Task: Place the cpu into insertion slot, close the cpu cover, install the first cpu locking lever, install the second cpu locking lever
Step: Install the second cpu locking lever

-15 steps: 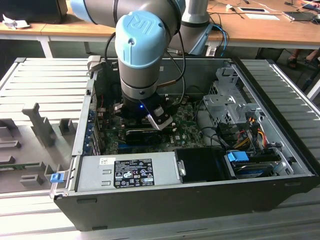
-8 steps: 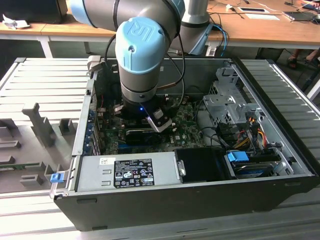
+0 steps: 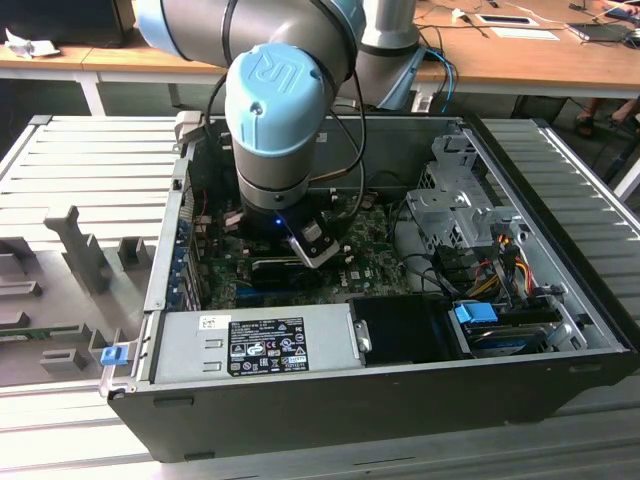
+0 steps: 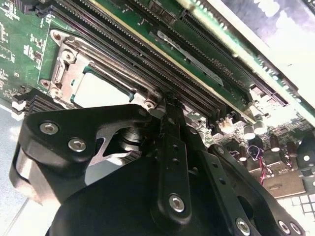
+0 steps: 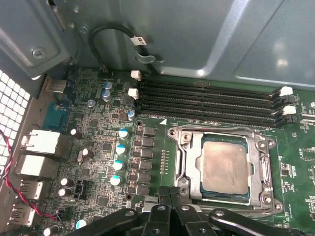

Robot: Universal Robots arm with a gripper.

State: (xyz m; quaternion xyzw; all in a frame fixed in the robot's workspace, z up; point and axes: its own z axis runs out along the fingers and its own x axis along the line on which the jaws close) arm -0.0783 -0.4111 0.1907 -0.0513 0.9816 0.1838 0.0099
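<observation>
Inside your open computer case (image 3: 560,340), the cpu (image 5: 224,167) sits in the insertion slot (image 5: 184,169) under the closed cpu cover (image 5: 261,164). Your gripper (image 5: 170,196), jaws together and empty, hovers at a corner of the socket. A sideways slip there could scrape the cover or miss a locking lever.

Your arm (image 3: 285,110) reached down from the far side of the scene, its grey tube ending in a blue-capped wrist joint that pointed down at a slant. Below it, your gripper (image 3: 300,262) sat low, near the middle of the exterior view. In both wrist views its black linkage bars converged, and the fingers (image 5: 170,196) met tip to tip, pressed together.
</observation>
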